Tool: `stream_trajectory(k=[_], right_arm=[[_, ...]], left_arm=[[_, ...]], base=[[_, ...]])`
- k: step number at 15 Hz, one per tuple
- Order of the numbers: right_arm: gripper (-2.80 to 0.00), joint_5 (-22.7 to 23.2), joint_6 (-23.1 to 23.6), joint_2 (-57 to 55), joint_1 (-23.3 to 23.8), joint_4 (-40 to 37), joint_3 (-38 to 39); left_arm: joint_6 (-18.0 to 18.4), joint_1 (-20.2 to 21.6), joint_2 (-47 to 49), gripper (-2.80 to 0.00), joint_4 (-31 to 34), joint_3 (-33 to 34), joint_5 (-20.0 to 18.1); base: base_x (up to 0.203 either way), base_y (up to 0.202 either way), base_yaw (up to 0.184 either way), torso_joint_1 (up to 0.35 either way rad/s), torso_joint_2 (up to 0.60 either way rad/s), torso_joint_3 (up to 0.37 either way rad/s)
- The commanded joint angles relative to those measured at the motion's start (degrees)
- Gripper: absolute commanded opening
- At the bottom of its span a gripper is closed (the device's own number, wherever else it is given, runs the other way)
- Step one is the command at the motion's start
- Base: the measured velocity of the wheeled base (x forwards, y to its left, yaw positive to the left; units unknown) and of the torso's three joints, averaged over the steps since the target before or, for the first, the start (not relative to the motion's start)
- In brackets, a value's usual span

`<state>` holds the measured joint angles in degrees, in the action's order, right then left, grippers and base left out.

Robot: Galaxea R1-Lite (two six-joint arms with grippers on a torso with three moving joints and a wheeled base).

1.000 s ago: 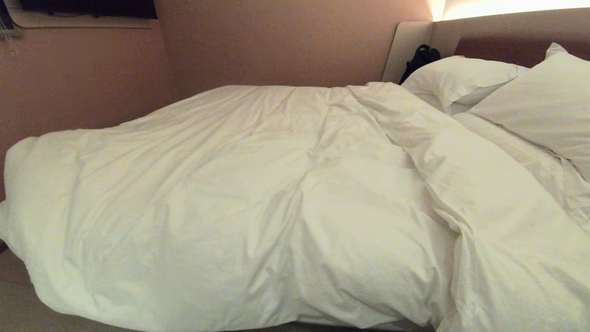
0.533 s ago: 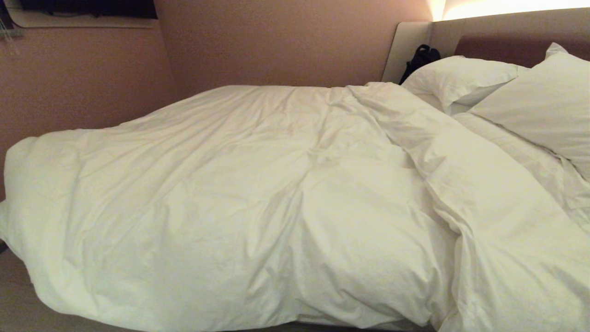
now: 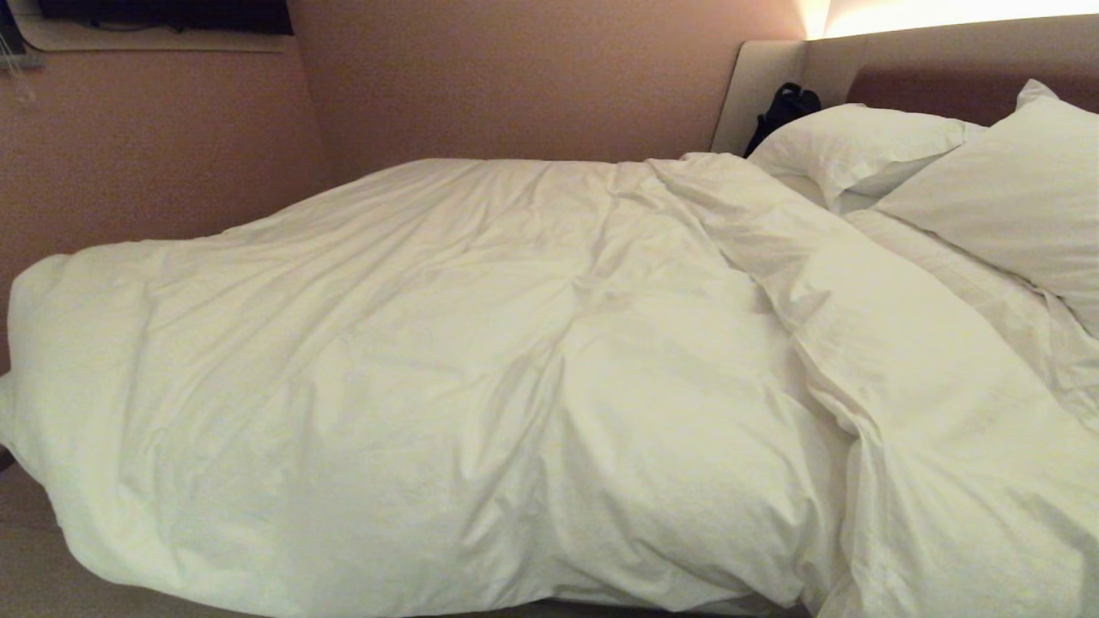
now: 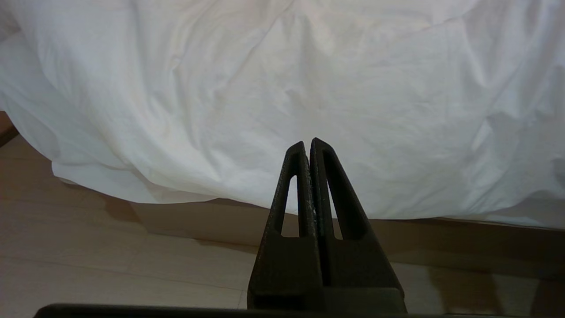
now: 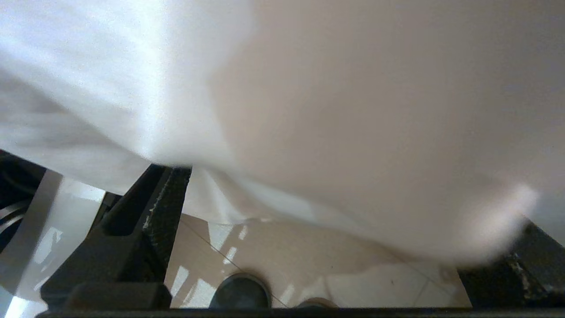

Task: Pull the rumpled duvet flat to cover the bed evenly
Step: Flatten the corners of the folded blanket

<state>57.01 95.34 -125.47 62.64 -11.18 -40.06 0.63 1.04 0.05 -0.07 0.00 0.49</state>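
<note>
Nothing is shifting over the last second: the duvet [image 3: 481,378] is lying rumpled across the bed [image 4: 265,225]. The right gripper [image 5: 335,247], jaws spread, is seemingly nosing under its overhanging edge; the left gripper [image 4: 307,145] is hanging clenched, empty.

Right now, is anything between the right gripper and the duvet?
Nothing visible. The right gripper has its jaws open, with white duvet fabric hanging down between them. Floor shows below.

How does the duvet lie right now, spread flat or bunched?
Bunched. The duvet is rumpled, with a thick fold heaped along its pillow-side edge, short of the pillows.
</note>
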Motion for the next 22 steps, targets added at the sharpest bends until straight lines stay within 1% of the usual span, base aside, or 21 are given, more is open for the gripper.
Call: stream_trajectory(k=[1, 4, 7, 12, 13, 17, 22], right_arm=[[0.0, 0.3, 0.7, -0.1, -0.9, 0.1, 0.6], [0.0, 0.2, 0.8, -2.1, -1.1, 0.5, -0.1], [0.0, 0.1, 0.5, -4.4, -1.1, 5.2, 0.2], [0.0, 0.2, 0.3, -4.3, -1.1, 4.9, 0.6], [-2.8, 0.2, 0.3, -4.3, -1.1, 4.9, 0.7], [-2.8, 0.4, 0.3, -3.6, -1.1, 4.9, 1.6], [-2.8, 1.5, 0.4, 0.4, -0.9, 3.9, 4.2]], left_arm=[[0.0, 0.0, 0.0, -2.8, 0.0, 0.0, 0.0], [0.0, 0.0, 0.0, -2.8, 0.0, 0.0, 0.0], [0.0, 0.0, 0.0, -2.8, 0.0, 0.0, 0.0], [0.0, 0.0, 0.0, -2.8, 0.0, 0.0, 0.0], [0.0, 0.0, 0.0, -2.8, 0.0, 0.0, 0.0], [0.0, 0.0, 0.0, -2.8, 0.0, 0.0, 0.0], [0.0, 0.0, 0.0, -2.8, 0.0, 0.0, 0.0]], base=[[0.0, 0.0, 0.0, 0.0, 0.0, 0.0], [0.0, 0.0, 0.0, 0.0, 0.0, 0.0], [0.0, 0.0, 0.0, 0.0, 0.0, 0.0], [0.0, 0.0, 0.0, 0.0, 0.0, 0.0], [0.0, 0.0, 0.0, 0.0, 0.0, 0.0], [0.0, 0.0, 0.0, 0.0, 0.0, 0.0], [0.0, 0.0, 0.0, 0.0, 0.0, 0.0]])
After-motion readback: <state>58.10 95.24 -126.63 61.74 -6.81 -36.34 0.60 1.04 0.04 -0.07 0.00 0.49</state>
